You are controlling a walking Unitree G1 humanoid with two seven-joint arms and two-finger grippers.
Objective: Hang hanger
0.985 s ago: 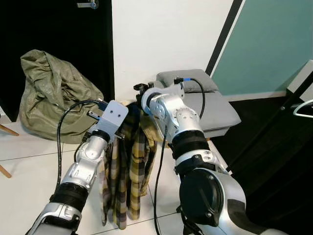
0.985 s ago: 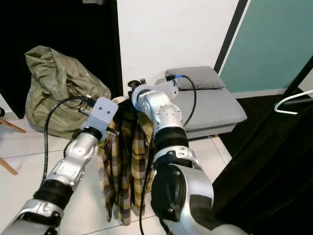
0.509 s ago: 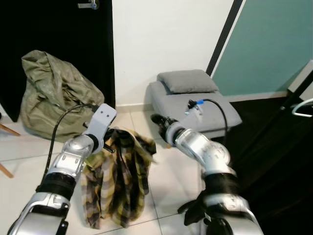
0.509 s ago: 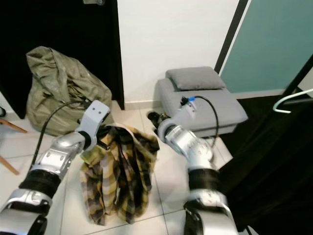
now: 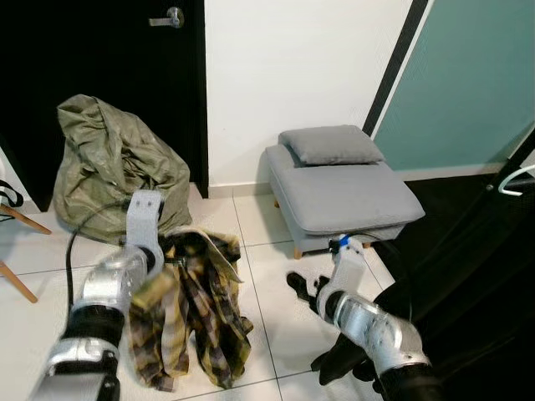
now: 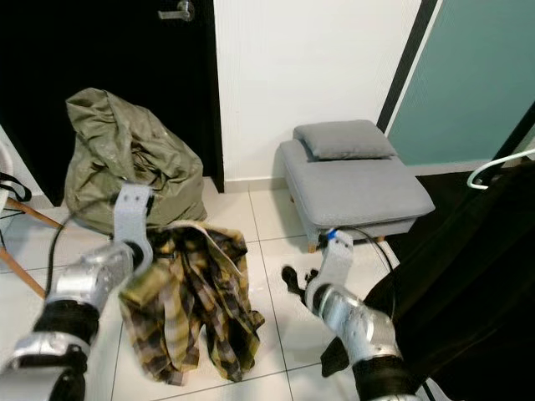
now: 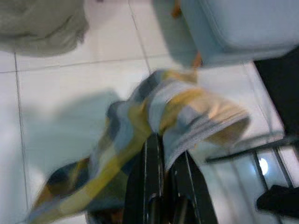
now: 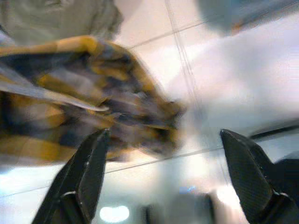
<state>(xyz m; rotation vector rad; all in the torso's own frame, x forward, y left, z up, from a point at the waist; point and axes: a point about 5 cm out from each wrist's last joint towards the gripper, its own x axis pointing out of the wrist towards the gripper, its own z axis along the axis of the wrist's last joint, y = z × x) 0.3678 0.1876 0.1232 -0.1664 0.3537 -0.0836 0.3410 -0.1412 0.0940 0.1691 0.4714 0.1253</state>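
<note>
Currently the left gripper (image 7: 161,154) holds a yellow-and-dark plaid shirt (image 5: 196,313), its black fingers (image 7: 152,158) closed on a fold of the cloth near the collar. The shirt hangs from that grip in a bunch, with its lower part reaching the white tiled floor (image 5: 267,276). Whether a hanger sits inside the shirt cannot be told from these views (the wrist picture is blurred).

The right gripper (image 8: 163,179) is well above the tiles, just beside the shirt and apart from it. Its two fingers (image 8: 86,172) stand wide, with nothing between them. From the head camera the right gripper (image 5: 301,288) points toward the shirt's right edge.

A white hanger hook (image 5: 518,180) shows at the right edge, above a mass of dark garments (image 5: 468,284) that hang there.

Behind the arms stands a grey padded footstool (image 5: 343,188) with a small grey cushion (image 5: 330,144) on top, against a white wall (image 5: 284,75). To its left, a crumpled olive-green bag (image 5: 113,167) rests on the floor before a black door (image 5: 100,75) with a metal handle (image 5: 171,17). A wooden chair leg (image 5: 17,280) shows at the far left.
</note>
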